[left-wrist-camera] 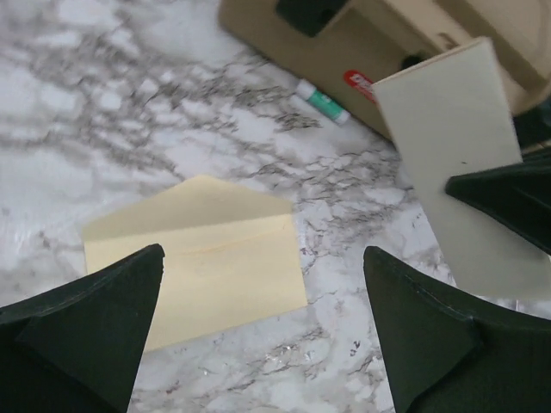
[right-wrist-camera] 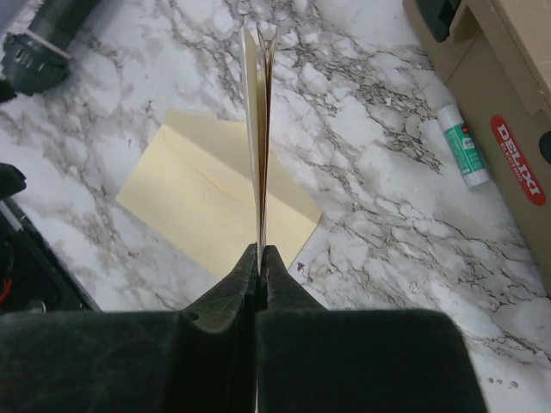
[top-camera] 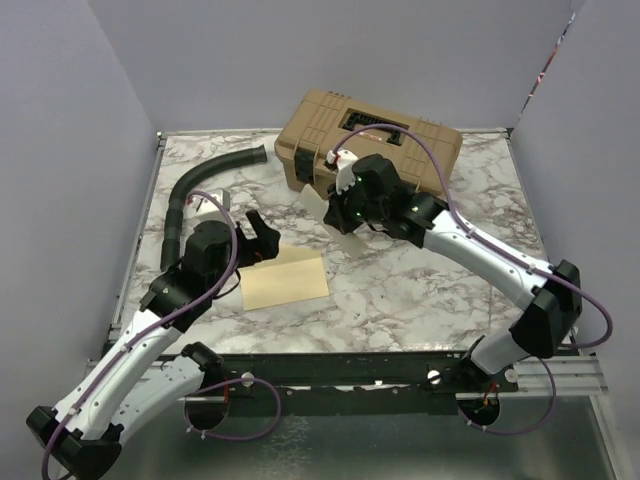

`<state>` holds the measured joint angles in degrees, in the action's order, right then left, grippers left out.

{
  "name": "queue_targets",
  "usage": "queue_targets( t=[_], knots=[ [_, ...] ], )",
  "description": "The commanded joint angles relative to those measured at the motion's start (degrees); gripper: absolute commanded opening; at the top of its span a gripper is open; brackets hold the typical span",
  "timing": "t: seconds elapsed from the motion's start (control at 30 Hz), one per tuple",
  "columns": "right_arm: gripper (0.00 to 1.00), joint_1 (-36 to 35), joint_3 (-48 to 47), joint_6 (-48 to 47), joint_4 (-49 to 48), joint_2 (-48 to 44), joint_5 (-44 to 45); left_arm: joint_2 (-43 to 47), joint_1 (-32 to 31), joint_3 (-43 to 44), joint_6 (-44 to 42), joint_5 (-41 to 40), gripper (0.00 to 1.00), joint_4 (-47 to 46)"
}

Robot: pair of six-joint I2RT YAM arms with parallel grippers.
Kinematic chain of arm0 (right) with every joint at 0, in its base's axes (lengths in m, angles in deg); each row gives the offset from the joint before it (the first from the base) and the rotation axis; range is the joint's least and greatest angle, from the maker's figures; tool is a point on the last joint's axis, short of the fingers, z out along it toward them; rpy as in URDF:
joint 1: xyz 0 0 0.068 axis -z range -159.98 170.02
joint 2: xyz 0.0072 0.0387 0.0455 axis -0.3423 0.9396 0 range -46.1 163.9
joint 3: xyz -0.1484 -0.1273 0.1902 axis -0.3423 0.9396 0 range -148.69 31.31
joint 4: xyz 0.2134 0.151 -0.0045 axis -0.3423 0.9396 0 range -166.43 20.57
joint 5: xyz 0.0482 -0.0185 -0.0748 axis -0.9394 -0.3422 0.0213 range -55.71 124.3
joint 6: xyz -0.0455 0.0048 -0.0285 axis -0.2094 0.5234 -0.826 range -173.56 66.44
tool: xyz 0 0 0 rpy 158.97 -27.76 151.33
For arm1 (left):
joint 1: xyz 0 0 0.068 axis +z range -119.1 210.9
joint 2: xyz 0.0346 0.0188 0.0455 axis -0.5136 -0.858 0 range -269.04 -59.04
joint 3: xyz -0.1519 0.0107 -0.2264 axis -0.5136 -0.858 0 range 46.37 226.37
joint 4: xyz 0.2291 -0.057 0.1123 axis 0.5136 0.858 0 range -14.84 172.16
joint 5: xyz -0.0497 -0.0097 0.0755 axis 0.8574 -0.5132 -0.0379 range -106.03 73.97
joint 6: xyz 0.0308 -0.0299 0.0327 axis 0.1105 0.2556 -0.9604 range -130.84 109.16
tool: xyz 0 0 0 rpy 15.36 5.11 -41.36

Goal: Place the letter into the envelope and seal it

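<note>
1. Insertion pending: folded pale-tan paper letter point(right-wrist-camera: 261, 129) stands edge-up, clamped in right gripper point(right-wrist-camera: 260, 258).
2. Pale yellow paper envelope point(left-wrist-camera: 198, 258) lies flat on marble table point(top-camera: 420, 290), flap open, unsealed.
3. Empty left gripper point(left-wrist-camera: 263, 288) hovers above it, jaws apart.

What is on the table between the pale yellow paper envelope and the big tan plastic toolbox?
A small white-and-green glue stick lying beside the toolbox; the marble tabletop toward the envelope is bare. The left wrist view shows it.

L arm point(top-camera: 130, 360) & R arm point(top-camera: 485, 262): white shells, black joints, black bases, purple cables point(top-camera: 430, 150) looping alongside. Green LEDs point(top-camera: 357, 213) on R wrist. Fingers point(left-wrist-camera: 95, 318) matte black, wedge-shaped.
</note>
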<state>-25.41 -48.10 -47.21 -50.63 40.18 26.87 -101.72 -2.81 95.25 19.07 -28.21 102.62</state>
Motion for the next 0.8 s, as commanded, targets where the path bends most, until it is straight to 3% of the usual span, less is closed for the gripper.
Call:
queue_targets(
  t=[0.0,0.13,0.3,0.6,0.77],
  knots=[
    [0.0,-0.36,-3.96,5.04,-3.01,7.3,6.43,-0.28,0.14,-5.4,28.77,-17.61,0.99,10.22],
    [0.0,-0.4,-6.6,4.64,-2.87,11.81,8.27,-4.71,0.13,-7.11,37.27,-19.92,0.99,15.89],
    [0.0,-0.38,-5.36,6.85,-3.13,10.88,8.91,-12.25,0.18,-9.13,39.95,-21.35,0.99,15.66],
    [0.0,-0.38,-0.53,8.33,-2.73,7.74,9.27,-18.71,0.16,-16.95,35.7,-19.93,0.99,6.62],
    [0.0,-0.36,-5.36,5.52,0.32,12.29,6.43,-18.89,0.41,-22.16,34.98,-18.05,0.99,-1.27]
  ],
)
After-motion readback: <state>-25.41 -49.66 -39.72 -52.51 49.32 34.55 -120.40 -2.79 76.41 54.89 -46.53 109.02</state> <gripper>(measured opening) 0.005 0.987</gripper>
